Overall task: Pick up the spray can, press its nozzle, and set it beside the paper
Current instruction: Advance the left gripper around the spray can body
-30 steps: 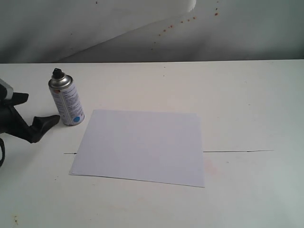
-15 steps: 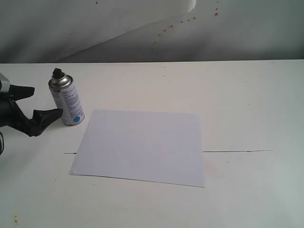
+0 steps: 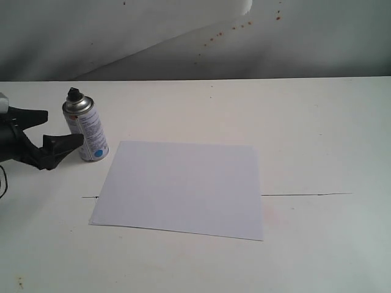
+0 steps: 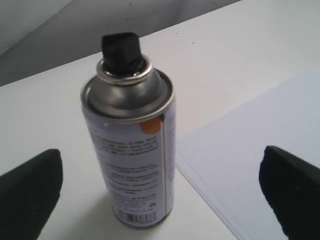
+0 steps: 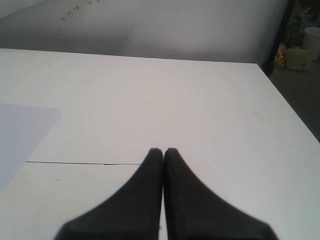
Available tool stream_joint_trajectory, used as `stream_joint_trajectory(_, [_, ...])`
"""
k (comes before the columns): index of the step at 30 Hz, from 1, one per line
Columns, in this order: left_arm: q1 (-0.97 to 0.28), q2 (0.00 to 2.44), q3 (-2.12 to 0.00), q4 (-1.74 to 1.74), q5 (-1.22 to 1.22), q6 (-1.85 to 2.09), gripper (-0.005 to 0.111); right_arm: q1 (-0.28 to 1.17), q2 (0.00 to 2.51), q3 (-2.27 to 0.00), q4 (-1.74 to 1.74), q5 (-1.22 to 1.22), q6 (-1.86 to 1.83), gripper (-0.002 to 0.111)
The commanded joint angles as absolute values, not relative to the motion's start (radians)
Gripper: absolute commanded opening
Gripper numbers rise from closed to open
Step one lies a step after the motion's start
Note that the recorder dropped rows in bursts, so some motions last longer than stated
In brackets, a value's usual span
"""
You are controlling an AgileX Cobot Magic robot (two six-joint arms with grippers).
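My left hand (image 3: 62,127) is spread wide, its fingers flanking the spray can (image 3: 85,131) without clamping it. The can stands upright toward the far left corner of the bench (image 3: 305,134), black nozzle (image 3: 74,94) on top. The white paper (image 3: 180,188) lies flat just beside it, close to my finger nearer the front edge. My right hand (image 5: 163,152) has its fingers pressed together over bare bench toward the right edge.

A white table (image 3: 317,122) fills the scene, with a thin dark seam (image 3: 305,195) running across its near half. Behind the far edge rises a grey wall (image 3: 330,49) dotted with reddish-brown specks (image 3: 242,25). Past the table's right edge lies dark floor (image 5: 300,95) with blurred clutter (image 5: 305,45).
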State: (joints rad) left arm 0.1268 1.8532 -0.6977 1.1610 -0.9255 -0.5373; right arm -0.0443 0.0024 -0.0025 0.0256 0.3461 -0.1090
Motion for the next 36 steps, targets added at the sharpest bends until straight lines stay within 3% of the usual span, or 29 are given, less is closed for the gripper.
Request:
stream_joint_trajectory(1, [0.129,1.855,-0.704,1.037,-0.882,-0.566,0.101,-0.048,0.000,0.000,0.020,0.340,-0.111,0.000])
stream_joint_trajectory(9, [0.129,1.861,-0.930,1.556,-0.911,-0.813,0.101,-0.048,0.000,0.000,0.020,0.340,-0.111,0.000])
stream_joint_trajectory(36, [0.129,2.249,-1.307,1.656,-1.082,-0.784,0.101,-0.048,0.000,0.000,0.020,0.340,-0.111,0.000])
